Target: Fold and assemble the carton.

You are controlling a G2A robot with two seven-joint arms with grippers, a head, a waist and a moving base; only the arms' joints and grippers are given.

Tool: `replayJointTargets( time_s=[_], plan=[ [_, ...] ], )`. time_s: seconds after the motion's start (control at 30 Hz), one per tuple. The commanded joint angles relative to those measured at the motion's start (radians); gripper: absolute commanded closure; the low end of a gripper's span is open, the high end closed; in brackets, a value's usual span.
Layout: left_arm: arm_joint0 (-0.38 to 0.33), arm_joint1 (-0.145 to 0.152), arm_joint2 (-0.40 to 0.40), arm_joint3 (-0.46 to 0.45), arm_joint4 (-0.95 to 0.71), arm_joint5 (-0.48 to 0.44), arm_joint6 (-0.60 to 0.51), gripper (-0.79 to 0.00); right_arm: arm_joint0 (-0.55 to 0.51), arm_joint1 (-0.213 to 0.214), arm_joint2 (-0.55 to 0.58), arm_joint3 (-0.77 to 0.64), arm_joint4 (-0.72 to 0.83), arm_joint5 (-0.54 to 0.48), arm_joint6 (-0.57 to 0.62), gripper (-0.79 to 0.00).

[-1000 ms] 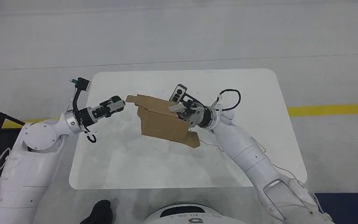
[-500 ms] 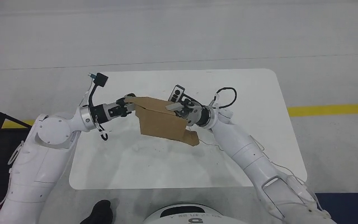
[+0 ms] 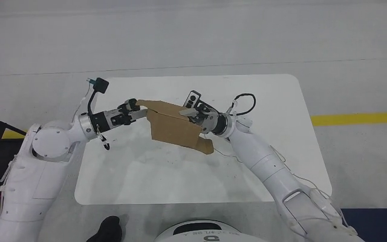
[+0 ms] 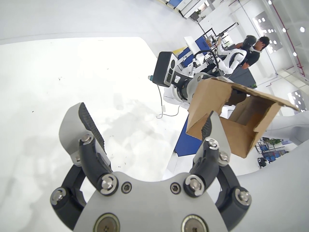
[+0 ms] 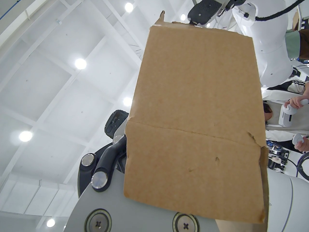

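The carton [image 3: 175,127] is being held up over the middle of the table [image 3: 260,97]. It is tipping on a slant. I cannot tell if its near corner is touching the table. One end is standing open like a tube, and a flap [image 3: 150,106] is sticking out at the left end. The box is not looking done yet.

The right jaws are holding the carton at its far right edge. The brown card is hiding them in the right wrist view. Nothing else is carrying the carton, so I am judging that they are clamped on it. The left jaws are standing wide apart at the left end of the carton, and one of them is just touching the flap.

A second ago the left jaws were waiting a little to the left of the flap, with a gap in between. The left arm [image 3: 66,130] has been swinging in toward the right, and now the gap is gone. The carton is staying in almost the same spot. I am thinking this means the left jaws are getting ready to push or pinch the flap and fold it, while the right jaws are keeping the carton steady.

The brown sides are looking plain. I am not seeing any words or labels on them.
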Motion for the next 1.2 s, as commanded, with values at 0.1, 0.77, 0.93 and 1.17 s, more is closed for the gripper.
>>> replayJointTargets(
  time_s=[0.1,0.77,0.93,1.17],
  plan=[
    [0.000,0.003,-0.025,0.063,-0.245,0.127,-0.135,-0.785,-0.015,0.008,0.012,-0.031,-0.053,-0.023,-0.084,0.000],
    [-0.268,0.052,0.177,0.454,-0.985,0.694,-0.643,-0.785,-0.089,0.069,0.102,-0.183,-0.298,-0.020,-0.089,0.000],
    [-0.256,0.038,0.208,0.415,-1.054,0.709,-0.624,-0.785,-0.099,0.071,0.095,-0.203,-0.322,-0.010,-0.145,0.000],
    [-0.293,0.022,0.264,0.424,-1.036,0.700,-0.636,-0.659,-0.110,0.080,0.104,-0.226,-0.318,0.011,-0.142,0.000]
  ],
)
